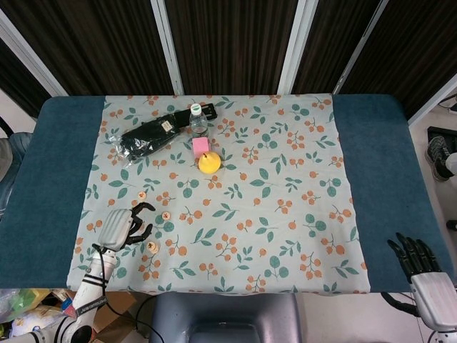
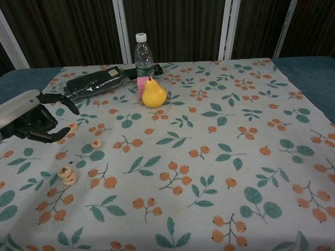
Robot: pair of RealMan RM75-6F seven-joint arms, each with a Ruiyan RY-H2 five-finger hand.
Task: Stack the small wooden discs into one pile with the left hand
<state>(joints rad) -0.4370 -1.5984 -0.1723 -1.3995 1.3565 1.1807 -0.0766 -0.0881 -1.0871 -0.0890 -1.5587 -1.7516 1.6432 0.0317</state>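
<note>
1. Left hand (image 2: 32, 119) is seen raised over the cloth's (image 2: 220, 172) left side, fingers curled loosely apart, nothing held.
2. Right hand (image 1: 421, 268) is shown in head view only, off the table's (image 1: 57, 186) near right corner, fingers spread, empty.
3. Pile of discs (image 2: 66, 174) is shown stacked in chest view; in head view (image 1: 151, 246) it appears as one disc, prob. two high.
4. Single discs (image 2: 96, 143) and (image 2: 73, 126) lie flat, apart, farther back.

Left robot hand (image 2: 32, 118) raised, fingers apart, holding nothing; right robot hand (image 1: 423, 271) higher, fingers straight.
</note>
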